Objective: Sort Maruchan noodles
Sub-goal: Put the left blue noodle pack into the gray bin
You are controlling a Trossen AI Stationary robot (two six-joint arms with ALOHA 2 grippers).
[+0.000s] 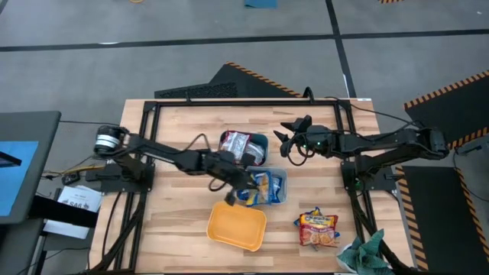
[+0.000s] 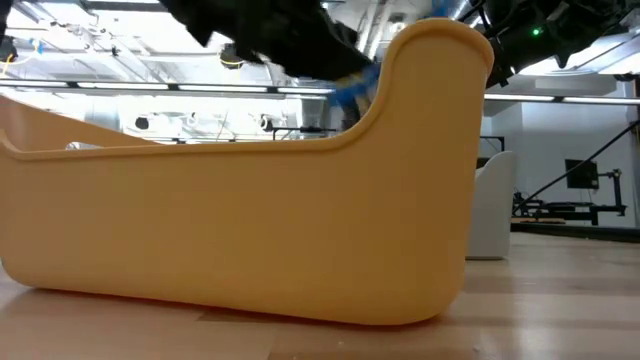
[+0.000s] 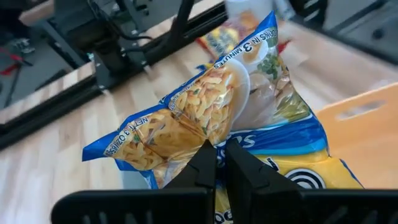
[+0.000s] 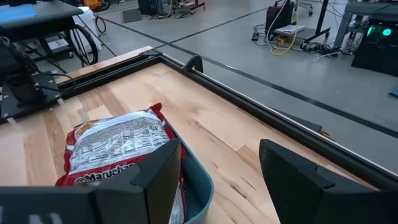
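My left gripper (image 1: 243,189) is over the pale-blue tub (image 1: 280,187), shut on a blue-yellow noodle packet (image 3: 205,112). A blue packet (image 3: 305,177) lies beneath it. The teal tub (image 1: 260,143) holds a red-silver packet (image 4: 115,146). My right gripper (image 1: 284,139) hovers open just right of that tub, touching nothing. Red and yellow packets (image 1: 317,228) lie flat on the table near the right front. The empty orange tub (image 1: 237,227) stands at the near edge and fills the low view. My left gripper pinches the blue-yellow packet between its two fingers at a creased edge (image 3: 214,144) of the wrapper. The fingers (image 3: 242,165) come slanting down from the table's left. The packet is crumpled and sticks out beyond the fingertips, over the pale-blue tub; whether it hangs clear cannot be told.
A dark green cloth (image 1: 365,250) lies at the near right corner. A black frame (image 1: 244,101) runs around the far and side edges of the table. Bare wood shows left of the orange tub and between the tubs and the right arm.
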